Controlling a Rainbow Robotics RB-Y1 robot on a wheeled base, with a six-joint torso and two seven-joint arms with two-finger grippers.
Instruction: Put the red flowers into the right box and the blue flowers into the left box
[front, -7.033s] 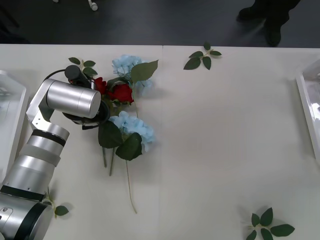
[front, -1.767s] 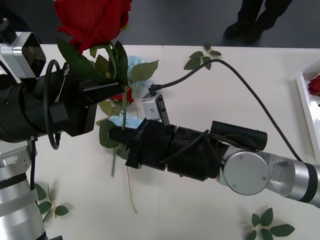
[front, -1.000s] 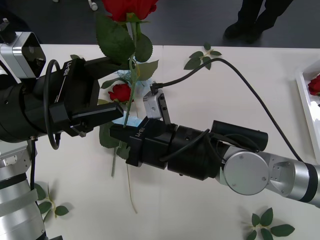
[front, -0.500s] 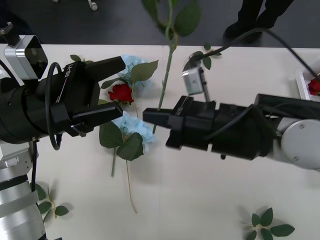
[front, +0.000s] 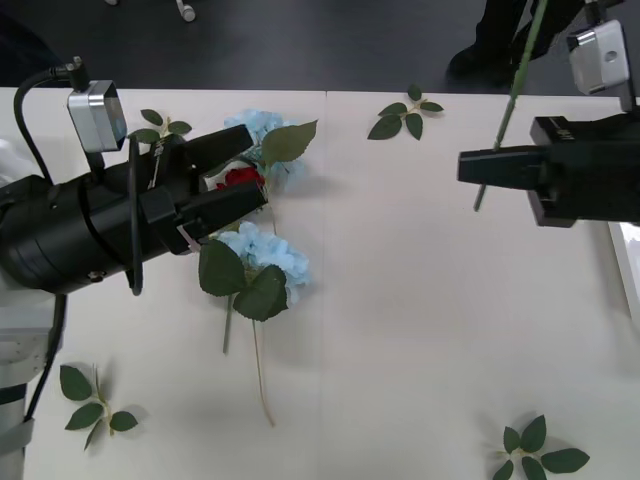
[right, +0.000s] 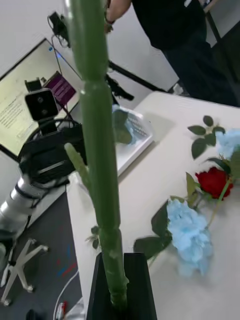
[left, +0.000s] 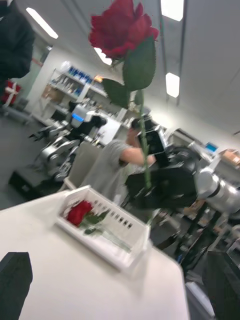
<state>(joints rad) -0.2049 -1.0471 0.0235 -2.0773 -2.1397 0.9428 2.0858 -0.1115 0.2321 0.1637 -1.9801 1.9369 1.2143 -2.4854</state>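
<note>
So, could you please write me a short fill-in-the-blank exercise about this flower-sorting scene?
1. The right claw is shut on the stem of a ____ flower.
2. The left claw is ____ above the flowers on the table.
3. The white box already holds ____ red flower.
4. The red flower on the table lies between two ____ flowers.

Missing words: red; open; one; blue

Right end effector (right: 119, 295) clamps a green stem (right: 100, 150) — upright.
</note>
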